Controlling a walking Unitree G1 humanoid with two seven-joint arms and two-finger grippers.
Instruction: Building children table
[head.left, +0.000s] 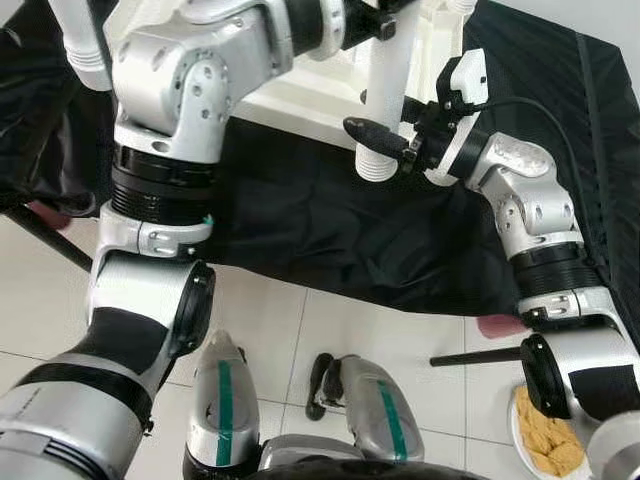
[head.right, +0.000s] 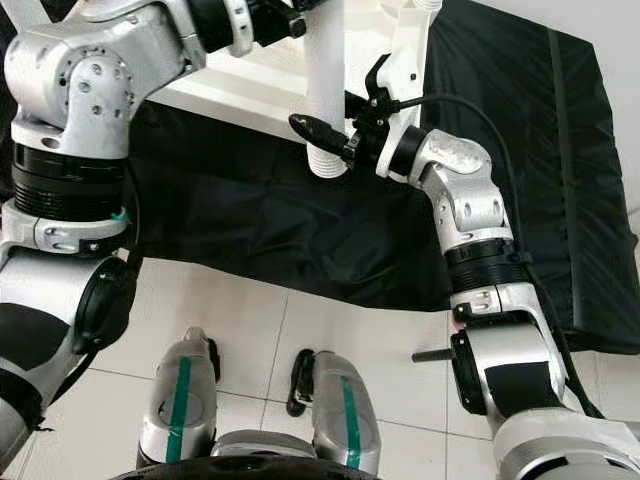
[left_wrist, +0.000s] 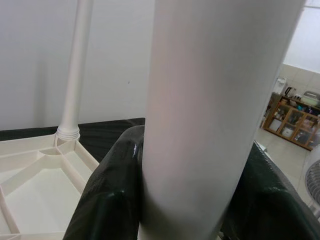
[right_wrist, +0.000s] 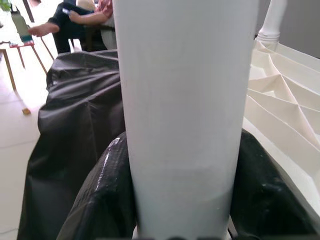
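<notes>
- I see the white table top (head.left: 300, 95) lying upside down on a black cloth (head.left: 330, 230), ribbed underside up.
- A white leg (head.left: 385, 110) is held upright in the air by the near edge of the top, its ringed end pointing down over the cloth.
- My right gripper (head.left: 385, 140) is clamped on the leg near that ringed end; in the right wrist view a black finger (right_wrist: 100, 200) presses against each side of the tube.
- My left gripper (left_wrist: 185, 200) holds the same leg higher up, closed snugly round it, with the fingers (left_wrist: 107, 195) wrapping the tube on both sides.
- A second leg (left_wrist: 75, 75) already stands upright in a corner socket of the top, well apart from the one I hold.
- Green stripes run down my two silver shins (head.left: 225, 410) on the tiled floor (head.left: 300, 330).
- A plate (head.left: 515, 430) of yellowish pieces sits on the floor by my right arm.
- In the right wrist view a person (right_wrist: 80, 20) sits in the background beyond the cloth.
- I can read no brand, label or writing anywhere.
</notes>
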